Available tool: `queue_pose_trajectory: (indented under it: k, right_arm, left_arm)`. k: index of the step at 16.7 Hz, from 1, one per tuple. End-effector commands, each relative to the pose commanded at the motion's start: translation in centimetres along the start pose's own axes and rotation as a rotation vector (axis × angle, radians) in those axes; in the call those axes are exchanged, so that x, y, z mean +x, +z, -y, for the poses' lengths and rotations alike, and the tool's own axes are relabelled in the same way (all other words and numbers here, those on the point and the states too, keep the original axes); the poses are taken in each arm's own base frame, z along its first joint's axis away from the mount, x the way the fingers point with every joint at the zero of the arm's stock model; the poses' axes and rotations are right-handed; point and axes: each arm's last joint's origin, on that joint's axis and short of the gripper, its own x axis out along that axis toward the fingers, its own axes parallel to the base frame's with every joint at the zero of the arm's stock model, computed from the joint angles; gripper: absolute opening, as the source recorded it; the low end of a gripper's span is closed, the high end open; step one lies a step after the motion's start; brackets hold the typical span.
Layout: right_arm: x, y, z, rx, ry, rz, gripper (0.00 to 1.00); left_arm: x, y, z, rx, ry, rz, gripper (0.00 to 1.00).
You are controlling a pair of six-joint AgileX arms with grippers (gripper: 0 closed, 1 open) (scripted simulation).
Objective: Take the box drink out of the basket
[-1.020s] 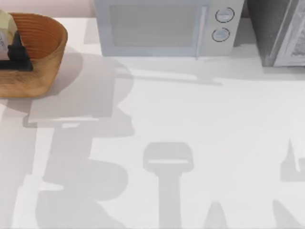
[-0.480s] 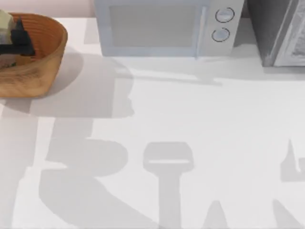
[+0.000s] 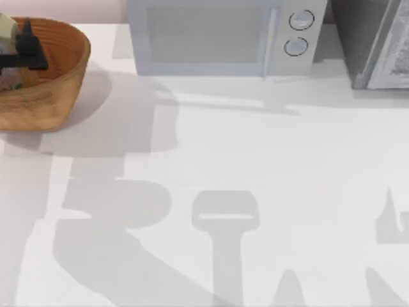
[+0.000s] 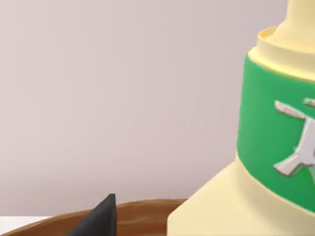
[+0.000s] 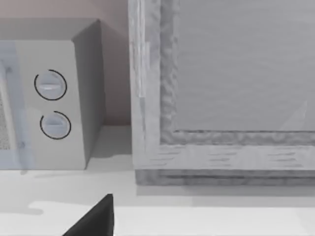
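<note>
My left pincer point(image 3: 25, 48) hangs over the round orange-brown wicker basket point(image 3: 61, 83) at the tabletop's point(image 3: 255, 160) far left, open beside the pale-yellow box drink with its green label point(image 4: 266, 147), which sits above the basket's rim. My right arm faces the grey microwave point(image 5: 54, 103); I cannot tell its pincer's state.
</note>
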Motion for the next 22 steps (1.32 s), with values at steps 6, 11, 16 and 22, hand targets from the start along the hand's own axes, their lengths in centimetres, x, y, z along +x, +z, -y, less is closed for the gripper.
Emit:
queue_pose_trajectory:
  k: [6, 11, 16, 22]
  right_arm:
    - [0.0, 0.0, 0.0, 0.0, 0.0, 0.0, 1.0]
    - [0.0, 0.0, 0.0, 0.0, 0.0, 0.0, 1.0]
    - [0.0, 0.0, 0.0, 0.0, 0.0, 0.0, 1.0]
    - [0.0, 0.0, 0.0, 0.0, 0.0, 0.0, 1.0]
  left_arm:
    - [0.0, 0.0, 0.0, 0.0, 0.0, 0.0, 0.47]
    - [0.0, 0.0, 0.0, 0.0, 0.0, 0.0, 0.1]
    - [0.0, 0.0, 0.0, 0.0, 0.0, 0.0, 0.0]
    - [-0.12, 0.86, -0.21, 0.005, 0.005, 0.021, 0.0]
